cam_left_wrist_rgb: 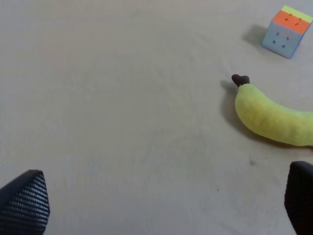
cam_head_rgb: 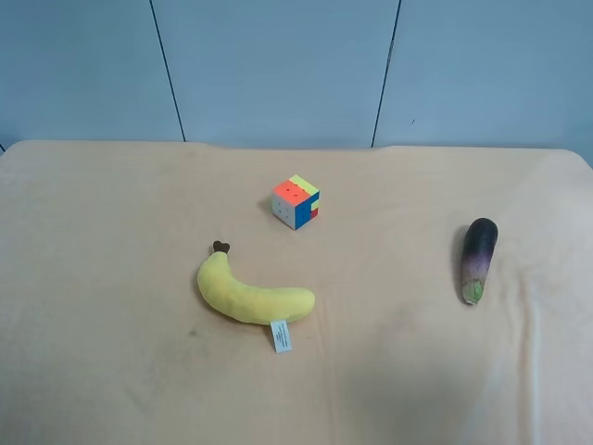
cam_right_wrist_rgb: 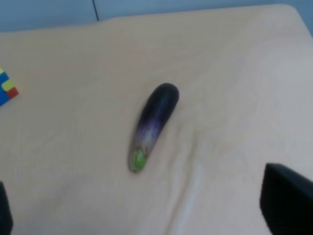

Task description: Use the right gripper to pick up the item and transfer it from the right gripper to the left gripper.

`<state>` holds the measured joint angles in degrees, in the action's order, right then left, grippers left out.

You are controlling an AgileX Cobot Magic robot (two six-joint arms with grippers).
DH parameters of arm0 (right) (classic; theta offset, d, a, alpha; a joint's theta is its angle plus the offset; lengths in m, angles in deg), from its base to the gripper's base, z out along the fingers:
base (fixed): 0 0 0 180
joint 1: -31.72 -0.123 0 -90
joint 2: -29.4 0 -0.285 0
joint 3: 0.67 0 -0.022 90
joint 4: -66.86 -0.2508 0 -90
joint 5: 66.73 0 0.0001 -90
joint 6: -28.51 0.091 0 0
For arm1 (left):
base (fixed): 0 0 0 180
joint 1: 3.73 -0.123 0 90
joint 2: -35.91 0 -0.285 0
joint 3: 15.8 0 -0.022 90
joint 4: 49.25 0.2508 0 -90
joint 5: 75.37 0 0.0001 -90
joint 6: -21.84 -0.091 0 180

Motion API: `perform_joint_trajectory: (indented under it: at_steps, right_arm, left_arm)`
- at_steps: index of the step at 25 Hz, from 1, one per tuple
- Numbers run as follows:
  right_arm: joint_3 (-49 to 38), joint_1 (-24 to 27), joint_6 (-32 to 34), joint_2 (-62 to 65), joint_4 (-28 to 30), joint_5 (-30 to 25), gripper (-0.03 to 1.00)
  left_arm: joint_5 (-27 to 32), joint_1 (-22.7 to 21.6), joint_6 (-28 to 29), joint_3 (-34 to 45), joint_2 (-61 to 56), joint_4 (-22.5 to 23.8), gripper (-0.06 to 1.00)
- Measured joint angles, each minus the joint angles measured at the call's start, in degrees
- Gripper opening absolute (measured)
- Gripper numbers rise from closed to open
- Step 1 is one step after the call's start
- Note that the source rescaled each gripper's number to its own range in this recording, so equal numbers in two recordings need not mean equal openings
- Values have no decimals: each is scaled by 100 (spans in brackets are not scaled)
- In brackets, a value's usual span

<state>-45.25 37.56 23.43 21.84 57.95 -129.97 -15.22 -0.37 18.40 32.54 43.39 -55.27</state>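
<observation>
**Exterior high.** Beige cloth (cam_head_rgb: 111, 278) over the table, blue panelled wall (cam_head_rgb: 278, 65) behind. The toy eggplant (cam_head_rgb: 479, 260) lies flat on the cloth toward the view's right, dark end toward the wall, greenish stem end toward the near edge. It is well apart from the plush banana (cam_head_rgb: 248, 295) and the puzzle cube (cam_head_rgb: 296, 202), which sits beyond the banana. Nothing touches the eggplant.

**Right wrist.** The right gripper (cam_right_wrist_rgb: 145, 211) hangs above the cloth with its jaws spread wide and only bare cloth between them. One black finger (cam_right_wrist_rgb: 287, 204) shows clearly; the other is a sliver at the frame edge. The eggplant (cam_right_wrist_rgb: 154, 125) lies ahead of the jaws, roughly on their centre line, stem end nearer the gripper and dark end farther off. No contact. A corner of the cube (cam_right_wrist_rgb: 7, 90) shows off to one side, well apart.

**Left wrist.** The left gripper (cam_left_wrist_rgb: 161, 200) is also wide open and holds nothing; its textured fingertips (cam_left_wrist_rgb: 24, 203) stand above bare cloth. The banana (cam_left_wrist_rgb: 274, 117) lies ahead of one finger, brown stem pointing away, with the cube (cam_left_wrist_rgb: 287, 30) farther out beyond it. The eggplant does not show here.
</observation>
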Motion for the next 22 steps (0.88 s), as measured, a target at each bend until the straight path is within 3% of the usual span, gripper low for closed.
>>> perform_joint_trajectory:
  at_steps: [22]
  right_arm:
    - [0,-70,0,0,-90,0,100]
  left_arm:
    - [0,0,0,0,0,0,93]
